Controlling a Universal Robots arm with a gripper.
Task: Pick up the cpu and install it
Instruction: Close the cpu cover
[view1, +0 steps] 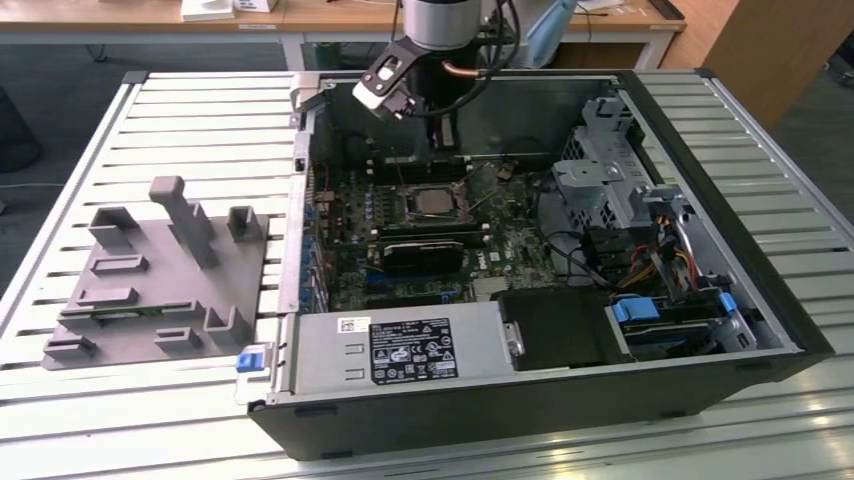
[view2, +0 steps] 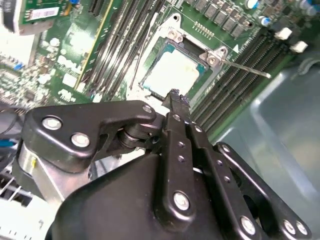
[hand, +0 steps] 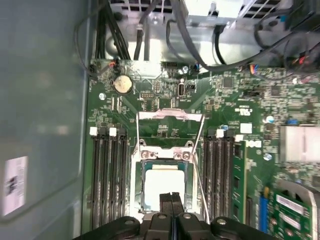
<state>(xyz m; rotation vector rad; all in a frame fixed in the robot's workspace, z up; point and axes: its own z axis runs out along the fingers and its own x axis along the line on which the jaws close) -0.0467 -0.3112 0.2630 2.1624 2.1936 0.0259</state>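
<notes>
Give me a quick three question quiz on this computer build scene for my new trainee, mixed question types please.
1. True or false: the gripper is holding the cpu up above the computer case.
2. Fill in: in the exterior view, the grey fixture stands on the case's ___ side.
3. Where does the cpu lie? A) on the grey fixture B) in the motherboard socket C) clamped in the gripper

Key
1. False: the gripper is shut and empty.
2. Left.
3. B.
</notes>
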